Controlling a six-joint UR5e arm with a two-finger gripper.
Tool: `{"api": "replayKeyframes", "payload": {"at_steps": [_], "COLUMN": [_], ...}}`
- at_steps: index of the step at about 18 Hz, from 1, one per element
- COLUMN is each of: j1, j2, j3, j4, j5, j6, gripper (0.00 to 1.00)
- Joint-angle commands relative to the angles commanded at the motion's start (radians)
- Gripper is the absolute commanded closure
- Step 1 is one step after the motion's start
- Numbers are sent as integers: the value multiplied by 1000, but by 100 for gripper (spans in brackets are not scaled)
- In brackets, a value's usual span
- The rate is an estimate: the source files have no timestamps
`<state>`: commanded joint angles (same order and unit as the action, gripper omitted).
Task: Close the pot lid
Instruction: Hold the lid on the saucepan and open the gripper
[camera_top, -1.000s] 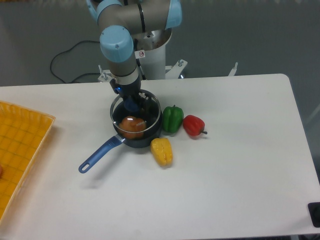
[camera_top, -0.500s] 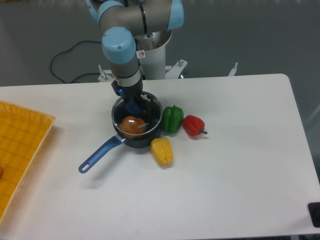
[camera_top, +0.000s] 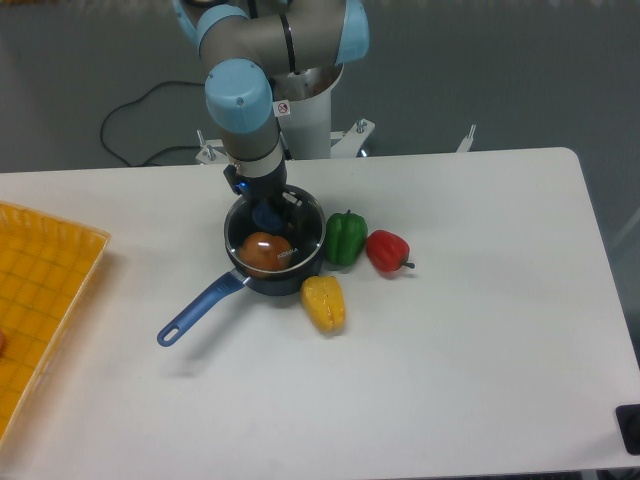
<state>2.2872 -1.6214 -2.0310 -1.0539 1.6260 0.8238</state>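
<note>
We look down at a white table (camera_top: 450, 330) from a fixed camera. Near the middle left sits the pot (camera_top: 285, 276), a small dark saucepan whose long blue handle (camera_top: 200, 308) points toward the lower left. Inside it we see an orange-brown round object (camera_top: 265, 252). The lid (camera_top: 290, 232), a clear glass disc with a thin metal rim, lies over the mouth of the pot, its rim roughly matching the pot's rim; we cannot tell whether it is fully seated. Its blue knob (camera_top: 267, 215) shows at the back of the disc, directly under the arm.

The gripper (camera_top: 264, 207) comes straight down from the arm (camera_top: 245, 110) onto the knob, with dark fingers on either side of it. They appear closed around the knob, though the wrist hides part of the contact.

Just to the right of the pot, touching or nearly touching it, stands a green bell pepper (camera_top: 346, 238). A red bell pepper (camera_top: 387, 250) lies just beside the green one, further right. A yellow bell pepper (camera_top: 323, 303) lies in front of the pot. At the far left edge sits a yellow tray (camera_top: 40, 300).
</note>
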Motion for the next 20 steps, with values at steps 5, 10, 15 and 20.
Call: {"api": "replayKeyframes", "payload": {"at_steps": [5, 10, 15, 20], "j1": [-3, -5, -6, -5], "j2": [-8, -12, -14, -14], "j3": [0, 2, 2, 2], "j4": [9, 11, 11, 11], "j5": [0, 2, 2, 2], "j6": [-6, -9, -9, -9], "gripper": [29, 29, 29, 29]}}
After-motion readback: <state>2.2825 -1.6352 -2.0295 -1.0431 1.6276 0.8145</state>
